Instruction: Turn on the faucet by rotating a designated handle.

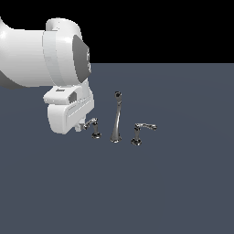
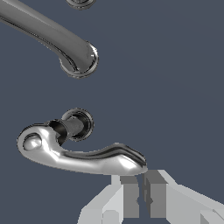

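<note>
Gripper [image 2: 142,192] sits right at the free end of the handle [image 2: 78,151]. In the wrist view the two fingers [image 2: 129,194] stand nearly together with only a thin dark slit between them, and nothing is clamped there: clenched on air, with the lever tip just above the pads, touching or very nearly so; can't tell which.

Exterior view: the gripper [image 1: 83,125] shows only as small finger stubs under the white hand body, just beside the handle [image 1: 93,127], which is the chrome lever on the exterior view's left of the set. Its short arm points toward the arm's hand; its flared post stands on the dark grey floor [image 1: 173,192].

Faucet [image 1: 117,119] layout: tall thin tapered spout with a dark knob tip in the middle, upright. Second handle [image 1: 141,131] with the longer lever arm stands on the exterior view's right of the spout, well apart from the gripper, with its lever pointing away from the spout.

Wrist view also shows the spout [image 2: 52,39] as a thick chrome tube running across the frame beyond the handle's post, apart from it.
</note>
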Motion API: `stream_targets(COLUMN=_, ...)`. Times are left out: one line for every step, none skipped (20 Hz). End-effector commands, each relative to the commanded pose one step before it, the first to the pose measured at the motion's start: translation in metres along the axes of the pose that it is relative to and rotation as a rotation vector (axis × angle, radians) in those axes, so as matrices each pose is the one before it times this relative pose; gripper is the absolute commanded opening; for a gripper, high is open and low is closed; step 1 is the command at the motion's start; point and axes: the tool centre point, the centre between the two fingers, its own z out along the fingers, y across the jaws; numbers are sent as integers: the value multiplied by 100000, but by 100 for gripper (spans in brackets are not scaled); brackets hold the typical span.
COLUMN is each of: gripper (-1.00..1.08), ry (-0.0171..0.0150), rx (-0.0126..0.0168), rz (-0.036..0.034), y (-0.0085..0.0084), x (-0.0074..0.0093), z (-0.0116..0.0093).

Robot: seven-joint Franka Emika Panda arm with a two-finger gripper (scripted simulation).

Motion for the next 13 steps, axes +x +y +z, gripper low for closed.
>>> stream_targets(gripper=-100, ry=737, rx=-156, rz=3387, y=-289, x=2344, z=-17)
stream_targets(gripper=-100, ry=-792, rx=-46, rz=-3571, y=509, x=-2247, z=2)
stream_targets(gripper=-100, ry=78, rx=2, rz=354, y=-201, x=689, z=-3)
stream_targets(gripper=-100, ry=78, rx=2, rz=354, y=-202, x=689, z=-3)
stream_targets(gripper=-100, ry=80, rx=3, rz=360, y=-204, x=691, z=-3)
stream_targets(gripper=-100, ry=78, rx=3, rz=350, y=-202, x=686, z=-4)
stream_targets(gripper=-100, ry=79, rx=3, rz=357, y=-204, x=689, z=-3)
stream_targets(gripper=-100, ry=78, rx=3, rz=350, y=-203, x=685, z=-4)
stream_targets(gripper=-100, ry=79, rx=4, rz=357, y=-205, x=686, z=-4)
stream_targets(gripper=-100, ry=77, rx=4, rz=347, y=-204, x=681, z=-4)
stream_targets(gripper=-100, ry=79, rx=4, rz=353, y=-206, x=682, z=-4)
stream_targets(gripper=-100, ry=78, rx=5, rz=347, y=-208, x=676, z=-4)
stream_targets(gripper=-100, ry=0, rx=0, rz=0, y=0, x=0, z=0)
